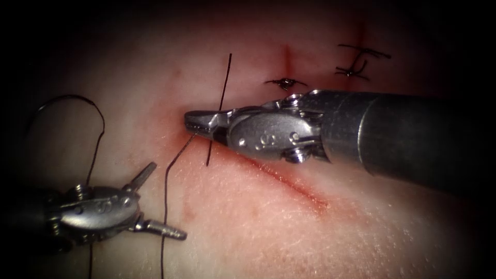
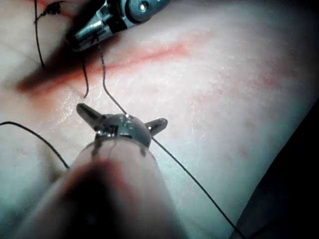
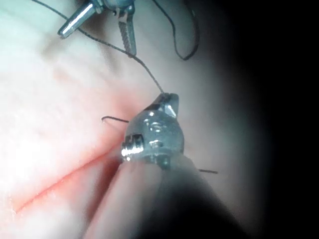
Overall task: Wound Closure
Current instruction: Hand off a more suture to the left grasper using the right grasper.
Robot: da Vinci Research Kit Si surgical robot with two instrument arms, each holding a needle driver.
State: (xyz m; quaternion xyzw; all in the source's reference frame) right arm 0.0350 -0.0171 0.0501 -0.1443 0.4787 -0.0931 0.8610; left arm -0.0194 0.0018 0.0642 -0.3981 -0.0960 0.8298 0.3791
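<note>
Now right claw (image 1: pixel 194 123) grips thread (image 1: pixel 165 206), left claw (image 1: pixel 163 199) open

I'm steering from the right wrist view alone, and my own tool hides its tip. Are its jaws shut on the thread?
Observer: Yes. In the endoscope view the right tool has its jaws shut and the thread runs out from their tip. The left tool is open and holds nothing.
Operator: Are any stitches tied already?
Observer: Two. One knot sits on the cut just beyond your tool, and a second knot lies farther along. I cannot pick out the needle for certain.
</note>
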